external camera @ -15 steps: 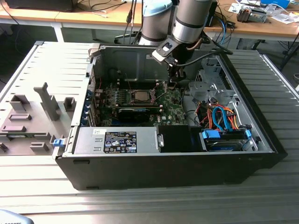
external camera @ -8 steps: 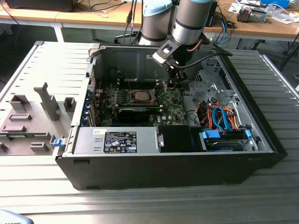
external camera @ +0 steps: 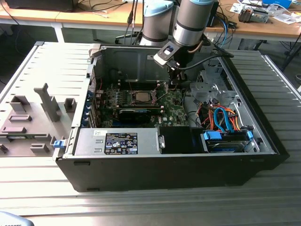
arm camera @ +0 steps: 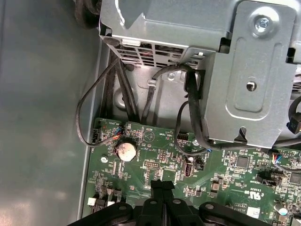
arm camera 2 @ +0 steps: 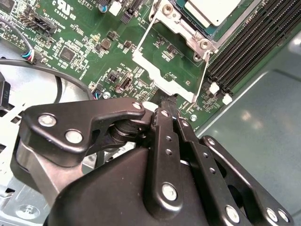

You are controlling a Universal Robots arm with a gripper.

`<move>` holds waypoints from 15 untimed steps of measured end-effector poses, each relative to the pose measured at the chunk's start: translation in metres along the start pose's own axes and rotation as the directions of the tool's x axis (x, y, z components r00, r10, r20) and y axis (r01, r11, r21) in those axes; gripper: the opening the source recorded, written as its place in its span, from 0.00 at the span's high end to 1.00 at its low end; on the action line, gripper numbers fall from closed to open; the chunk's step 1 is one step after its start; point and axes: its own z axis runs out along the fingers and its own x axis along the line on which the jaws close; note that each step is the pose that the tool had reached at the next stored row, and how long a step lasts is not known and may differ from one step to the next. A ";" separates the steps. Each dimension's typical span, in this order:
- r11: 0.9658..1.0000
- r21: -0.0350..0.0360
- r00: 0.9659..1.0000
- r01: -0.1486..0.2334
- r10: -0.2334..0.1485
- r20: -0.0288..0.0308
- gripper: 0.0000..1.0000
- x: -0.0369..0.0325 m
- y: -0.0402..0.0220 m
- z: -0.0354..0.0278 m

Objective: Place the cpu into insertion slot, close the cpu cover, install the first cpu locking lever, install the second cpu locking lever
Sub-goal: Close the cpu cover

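- Here is a slatted metal table [external camera: 141, 207] with wooden desks behind it. An open computer case [external camera: 164, 172] lies on its side, and the arm reaches down inside.
- The cpu [arm camera 2: 212, 9] sits in the insertion slot [arm camera 2: 188, 33], silver top up. I can't tell if it lies fully flat, and if it's cocked, a cover coming down would press it crooked onto the contacts.
- The cpu cover [arm camera 2: 157, 75] stands swung open, not yet closed, with bare green board [arm camera 2: 70, 28] showing through its window.
- The gripper [arm camera 2: 164, 102] has its fingers together, tips right at the cover's free edge. Whether they nip that lip or only touch it, I can't say.
- Risk one: that edge is thin metal, so the tips could slide off. The cover might then flop back or drop hard on the chip.
- Risk two: a slip would carry the tips into the small components just beside them on the board.
- Risk three: the memory slots [arm camera 2: 254, 42] run close along the socket's other side, so an overshoot on the swing heads straight for them.
- Further out, black cables [arm camera: 192, 99] hang loose near the board's edge, and a snag there could drag the wrist off line.
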 end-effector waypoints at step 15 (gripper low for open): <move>1.000 -0.002 1.000 0.000 0.000 -0.002 0.89 0.0015 -0.0094 0.0009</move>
